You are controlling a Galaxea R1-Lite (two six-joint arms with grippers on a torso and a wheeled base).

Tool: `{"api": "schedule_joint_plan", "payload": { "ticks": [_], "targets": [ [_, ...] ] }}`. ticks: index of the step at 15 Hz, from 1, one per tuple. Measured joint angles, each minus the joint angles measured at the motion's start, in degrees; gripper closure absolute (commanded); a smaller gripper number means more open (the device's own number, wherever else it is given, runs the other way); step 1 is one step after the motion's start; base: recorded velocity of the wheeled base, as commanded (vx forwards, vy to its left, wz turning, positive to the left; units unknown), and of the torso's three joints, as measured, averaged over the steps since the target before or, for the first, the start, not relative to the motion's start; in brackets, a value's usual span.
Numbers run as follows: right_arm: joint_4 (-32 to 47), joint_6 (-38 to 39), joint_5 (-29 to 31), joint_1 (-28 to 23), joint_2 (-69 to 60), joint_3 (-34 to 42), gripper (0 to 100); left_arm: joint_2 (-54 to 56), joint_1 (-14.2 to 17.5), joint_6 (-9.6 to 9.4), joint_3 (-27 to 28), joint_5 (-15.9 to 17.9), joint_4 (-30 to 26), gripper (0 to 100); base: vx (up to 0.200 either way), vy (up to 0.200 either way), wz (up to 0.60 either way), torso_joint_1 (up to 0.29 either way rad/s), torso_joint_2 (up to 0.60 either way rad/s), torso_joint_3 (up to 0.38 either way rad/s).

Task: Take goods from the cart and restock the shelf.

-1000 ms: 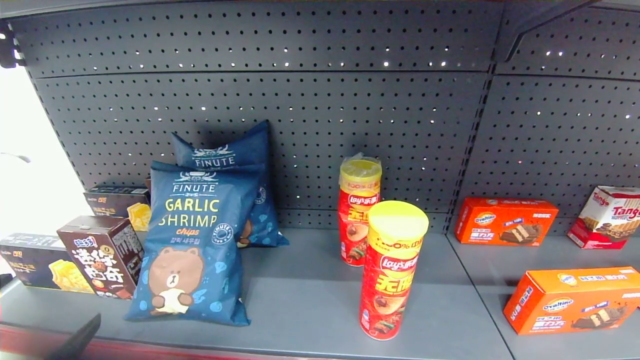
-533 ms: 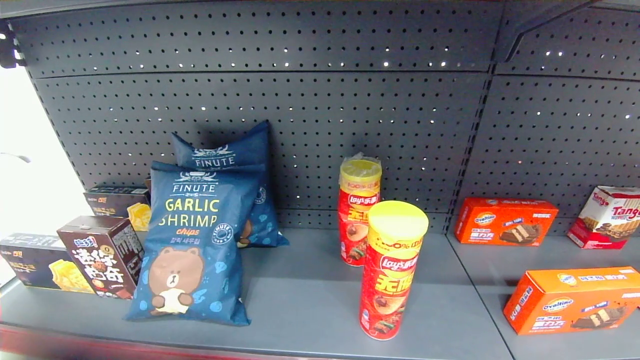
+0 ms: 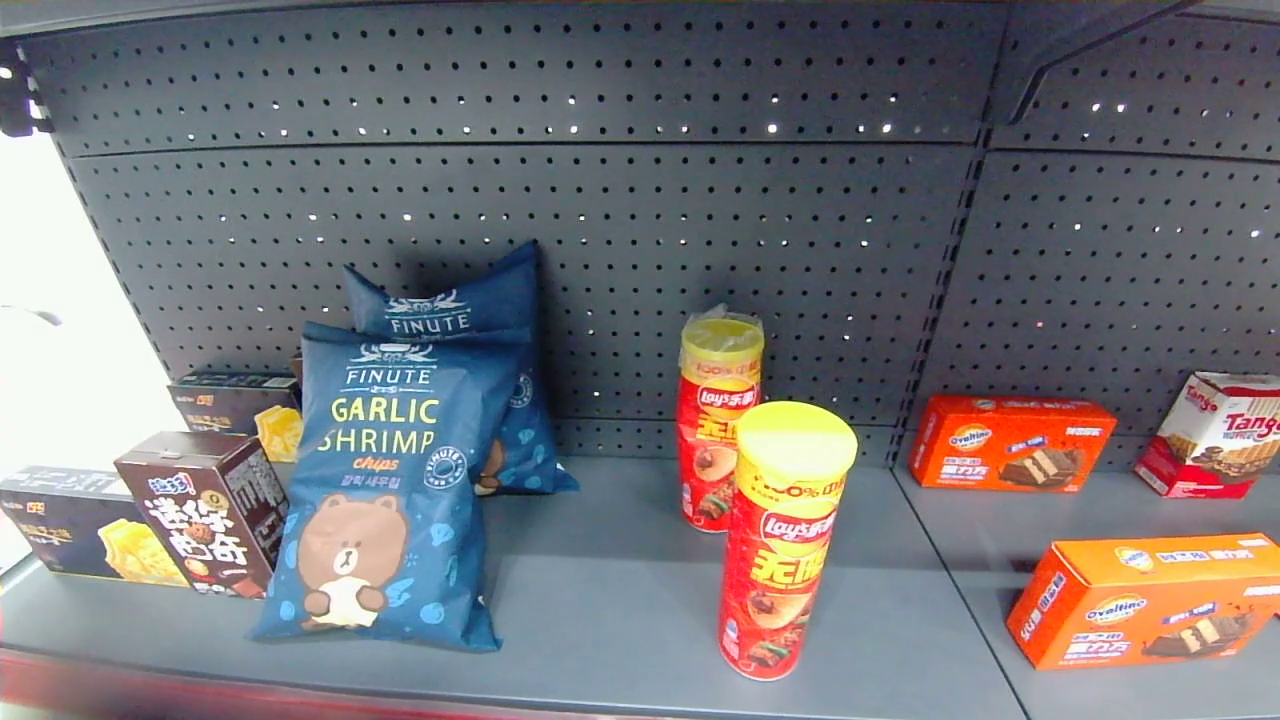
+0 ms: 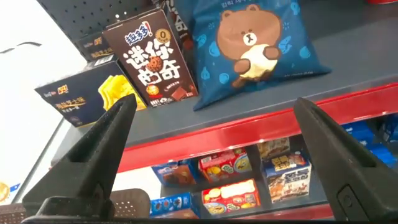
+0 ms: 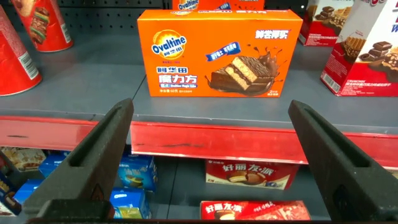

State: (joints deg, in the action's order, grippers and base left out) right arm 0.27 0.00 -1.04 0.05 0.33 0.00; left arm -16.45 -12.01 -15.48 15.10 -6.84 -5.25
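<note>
On the grey shelf [image 3: 620,590] two blue chip bags [image 3: 385,490] lean at the left. Two red cans with yellow lids [image 3: 785,540] stand in the middle. Two orange boxes [image 3: 1140,600] lie at the right. My left gripper [image 4: 216,106] is open and holds nothing. It hangs in front of the shelf's red front edge [image 4: 249,127], facing the front blue chip bag [image 4: 252,43] and a brown snack box [image 4: 152,59]. My right gripper [image 5: 209,112] is open too, with nothing in it, in front of the near orange box [image 5: 217,53].
Dark boxes [image 3: 75,525] sit at the shelf's left end and a red-and-white box [image 3: 1215,435] at the far right. Bare shelf lies between the bags and the cans. A lower shelf [image 5: 249,180] holds more packaged goods.
A dark finger of the left gripper showed at the lower left of the head view one second ago and has dropped out of it. The goods have not moved.
</note>
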Motion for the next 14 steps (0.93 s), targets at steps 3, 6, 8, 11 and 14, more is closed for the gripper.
{"api": "schedule_joint_plan", "payload": {
  "ticks": [3,6,8,11,14],
  "targets": [
    [-0.05,0.00,0.02,0.00,-0.12,0.00,0,0.66,-0.06,0.02,-0.12,0.00,-1.08,0,0.000,0.000,0.00,0.000,0.00,0.000],
    [0.00,0.00,0.00,0.00,-0.20,0.00,0,1.51,0.02,0.10,-0.23,0.00,-1.15,0,0.000,0.000,0.00,0.000,0.00,0.000],
    [0.00,0.00,-0.02,0.05,-0.22,0.00,0,1.82,0.05,0.11,-0.22,-0.07,-1.17,0,0.000,0.000,0.00,0.000,0.00,0.000],
    [-0.16,0.24,3.19,-0.12,-0.02,-0.11,0,2.08,0.07,0.16,0.13,-0.07,-2.22,0,0.000,0.000,0.00,0.000,0.00,0.000],
    [0.16,3.77,3.57,0.91,3.11,-7.55,0,2.08,-0.02,0.13,0.74,0.02,-2.38,0,0.000,0.000,0.00,0.000,0.00,0.000]
  ]
}}
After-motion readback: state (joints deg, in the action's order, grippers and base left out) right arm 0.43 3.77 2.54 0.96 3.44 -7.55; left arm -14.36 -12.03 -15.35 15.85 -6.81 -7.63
